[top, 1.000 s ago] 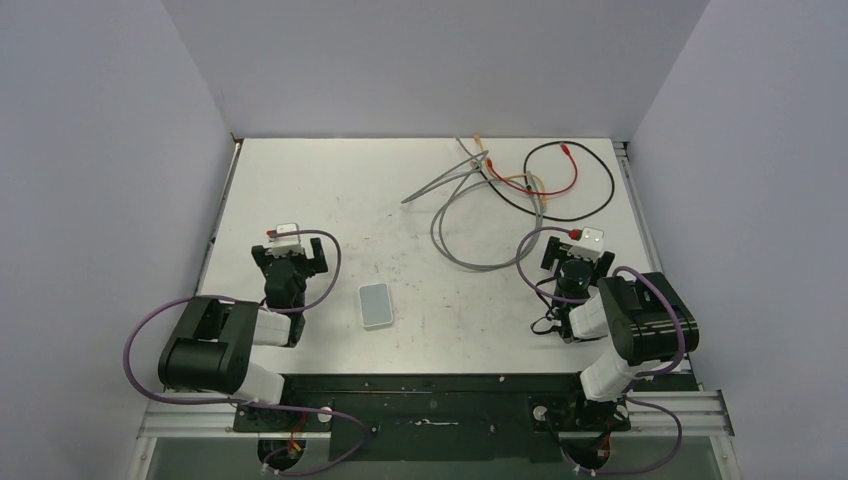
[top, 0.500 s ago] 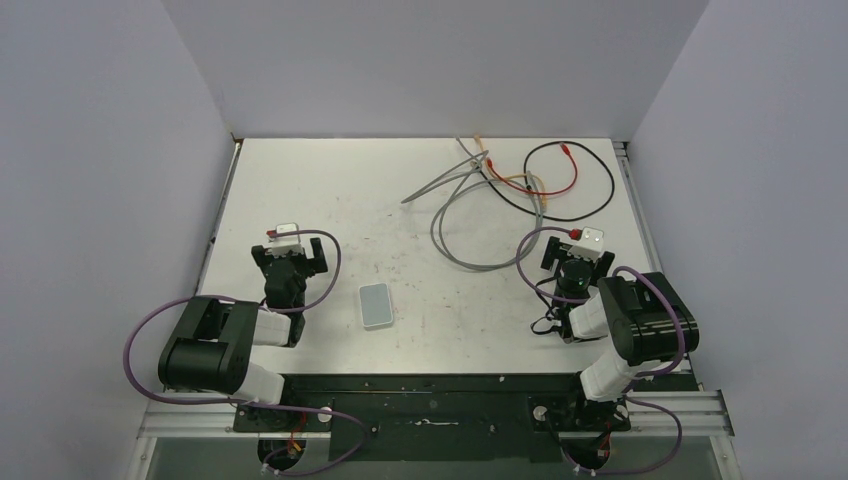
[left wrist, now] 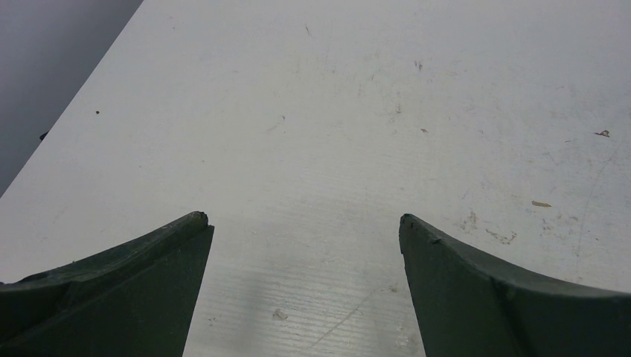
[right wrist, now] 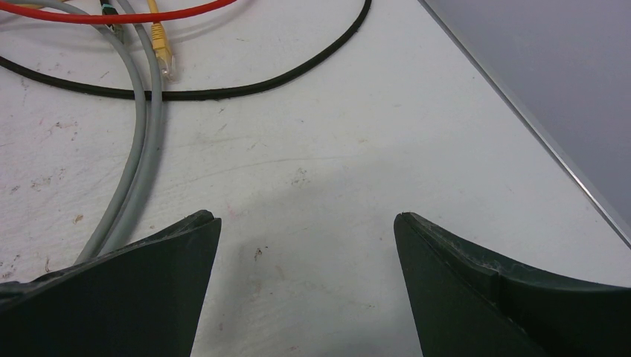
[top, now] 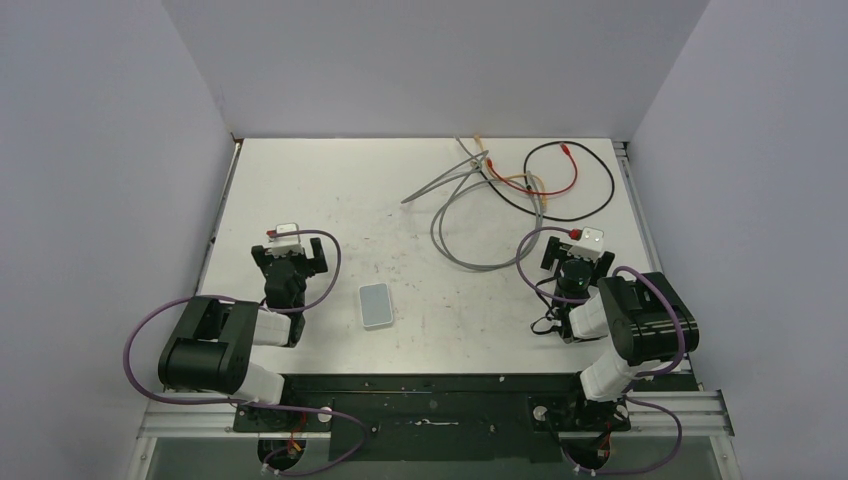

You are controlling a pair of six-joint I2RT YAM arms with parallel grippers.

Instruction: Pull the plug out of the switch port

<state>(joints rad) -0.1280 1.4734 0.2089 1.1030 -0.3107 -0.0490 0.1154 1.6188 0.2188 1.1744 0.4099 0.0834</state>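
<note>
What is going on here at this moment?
Nothing is being handled now. The left tool and the right tool are both open and empty, low over the white table. The small flat grey-white box with rounded corners lies alone between the arms, with no cable seen in it. The loose grey, black and red cables lie at the far right.

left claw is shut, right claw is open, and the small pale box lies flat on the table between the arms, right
Not quite: the left claw is open too, spread wide over the table in the left wrist view. The rest holds.
</note>
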